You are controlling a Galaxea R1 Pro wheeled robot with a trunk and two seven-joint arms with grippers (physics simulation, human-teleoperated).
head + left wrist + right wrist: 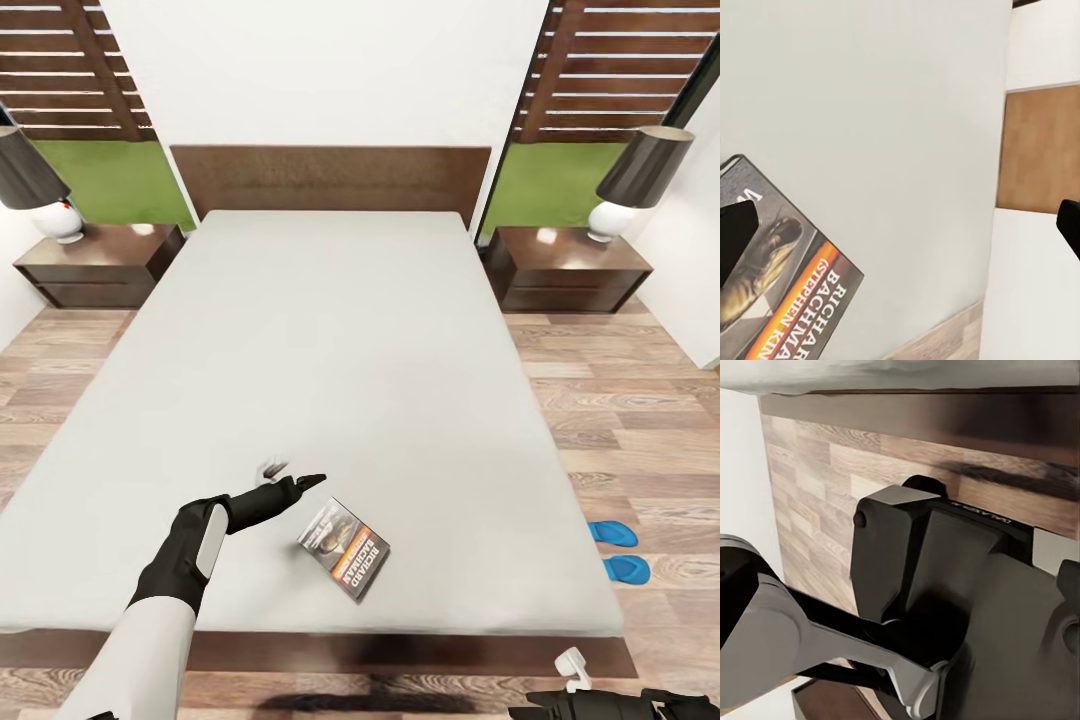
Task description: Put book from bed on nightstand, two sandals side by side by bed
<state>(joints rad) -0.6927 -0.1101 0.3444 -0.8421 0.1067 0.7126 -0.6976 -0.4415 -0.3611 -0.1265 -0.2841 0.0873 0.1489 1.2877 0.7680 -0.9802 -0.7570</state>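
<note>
The book [343, 548], dark-covered with an orange band, lies flat on the pale mattress of the bed [330, 350] near its foot edge. My left gripper [296, 476] hovers open just left of and above the book. In the left wrist view the book [787, 292] sits under one fingertip [735, 236], with the other fingertip [1069, 225] far across. Two blue sandals [612, 533] [626, 569] lie on the floor by the bed's right side, close together. My right gripper [540, 706] hangs low past the foot of the bed and looks open.
Two dark nightstands [100, 262] [570, 265] flank the headboard, each carrying a lamp [35, 180] [640, 175]. Wood-plank floor [620, 420] runs along both sides of the bed. The right wrist view faces my own base [945, 607] and the bed frame.
</note>
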